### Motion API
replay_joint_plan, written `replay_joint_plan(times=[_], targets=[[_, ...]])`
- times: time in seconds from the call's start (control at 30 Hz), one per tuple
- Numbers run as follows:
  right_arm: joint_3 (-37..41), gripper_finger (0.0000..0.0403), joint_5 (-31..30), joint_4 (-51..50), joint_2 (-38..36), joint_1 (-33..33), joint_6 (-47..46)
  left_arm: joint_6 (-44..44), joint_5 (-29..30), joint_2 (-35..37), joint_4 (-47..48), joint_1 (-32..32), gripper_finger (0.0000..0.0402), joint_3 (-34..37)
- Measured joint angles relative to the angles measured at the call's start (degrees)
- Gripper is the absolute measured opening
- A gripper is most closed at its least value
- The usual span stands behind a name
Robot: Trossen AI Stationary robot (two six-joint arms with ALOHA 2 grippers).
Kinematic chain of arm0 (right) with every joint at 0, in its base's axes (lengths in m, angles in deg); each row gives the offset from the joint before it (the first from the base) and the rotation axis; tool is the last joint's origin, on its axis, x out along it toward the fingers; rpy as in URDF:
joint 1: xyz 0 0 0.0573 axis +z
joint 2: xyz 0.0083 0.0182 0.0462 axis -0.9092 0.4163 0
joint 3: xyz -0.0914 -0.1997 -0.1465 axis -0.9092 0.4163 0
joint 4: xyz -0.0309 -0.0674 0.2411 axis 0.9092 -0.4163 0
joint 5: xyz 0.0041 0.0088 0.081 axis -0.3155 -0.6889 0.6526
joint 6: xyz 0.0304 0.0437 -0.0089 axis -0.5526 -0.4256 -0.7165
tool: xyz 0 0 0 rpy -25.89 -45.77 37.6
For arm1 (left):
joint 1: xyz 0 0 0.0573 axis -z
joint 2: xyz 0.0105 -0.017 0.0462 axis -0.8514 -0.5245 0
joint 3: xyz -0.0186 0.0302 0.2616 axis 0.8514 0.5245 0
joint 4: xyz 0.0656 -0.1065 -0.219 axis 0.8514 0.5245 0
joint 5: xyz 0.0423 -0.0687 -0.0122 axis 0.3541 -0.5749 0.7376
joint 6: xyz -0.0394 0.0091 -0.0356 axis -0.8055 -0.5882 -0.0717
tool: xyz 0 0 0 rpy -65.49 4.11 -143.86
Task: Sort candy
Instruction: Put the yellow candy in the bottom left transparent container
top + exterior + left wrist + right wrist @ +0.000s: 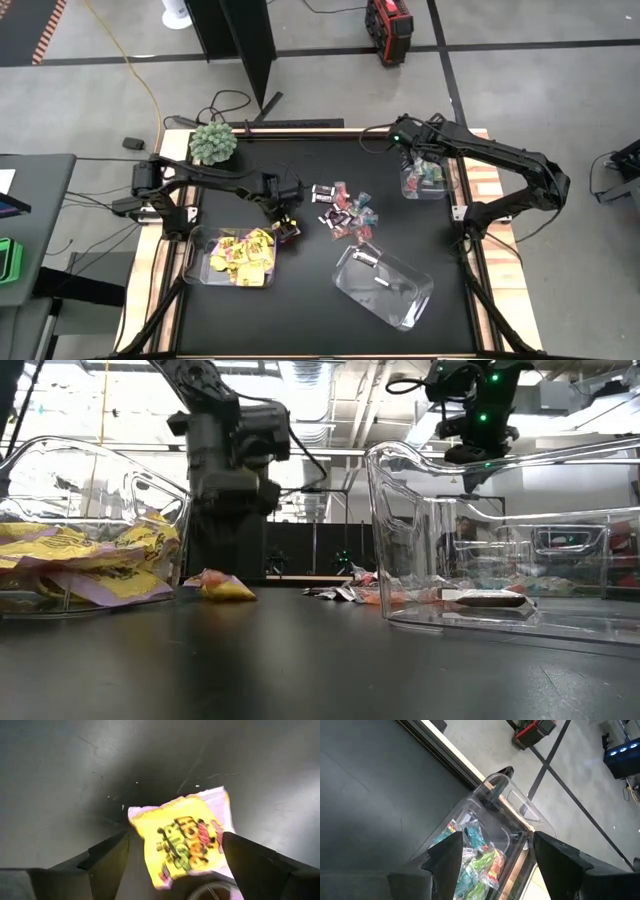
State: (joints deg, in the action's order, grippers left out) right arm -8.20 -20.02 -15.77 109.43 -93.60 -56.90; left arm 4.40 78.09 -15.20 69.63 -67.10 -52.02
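While the left gripper (287,222) hangs low over the black worktop (300,300) just beside the near-left bin (195,262), its jaws stand wide apart with a yellow packet (182,840) lying flat on the worktop between them, seemingly not pinched. From the low view that packet (222,588) sits on the worktop just outside the bin's wall, under the left gripper (235,490). More yellow packets (243,255) fill the near-left bin. A loose heap of mixed candy (345,208), dark mini bars and teal-and-pink wrappers, lies at the worktop's middle, right beside the near-right bin. The right gripper (418,152) hovers over the far-right bin (405,188), its jaws partly open and holding nothing; its wrist view looks down between the fingers (445,857) at teal-and-pink sweets (475,862) inside that bin (495,787). A third clear bin (395,300) lies tilted at the near right, with a dark bar (366,257) inside it; the low view shows that bar (490,598) flat on the bin's floor. A fuzzy green plant (212,142) stands at the far-left corner.
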Motion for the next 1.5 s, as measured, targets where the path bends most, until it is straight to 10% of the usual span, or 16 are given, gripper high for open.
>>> replay_joint_plan(times=[0.37, 0.87, 1.5], targets=[[0.0, 0.0258, 0.0, 0.6, 0.0, 0.0, 0.5, 1.8, 0.4, -4.2, 0.2, 1.0, 0.0301, -0.4], [0.0, 0.0258, 0.0, 0.5, 0.0, 0.0, 0.2, 13.5, 4.4, 0.2, 1.4, 1.2, 0.001, -8.1], [0.0, 0.0258, 0.2, 0.4, 0.0, 1.1, -0.3, 14.8, 10.1, -5.6, -0.7, 5.2, 0.0307, -7.9]])
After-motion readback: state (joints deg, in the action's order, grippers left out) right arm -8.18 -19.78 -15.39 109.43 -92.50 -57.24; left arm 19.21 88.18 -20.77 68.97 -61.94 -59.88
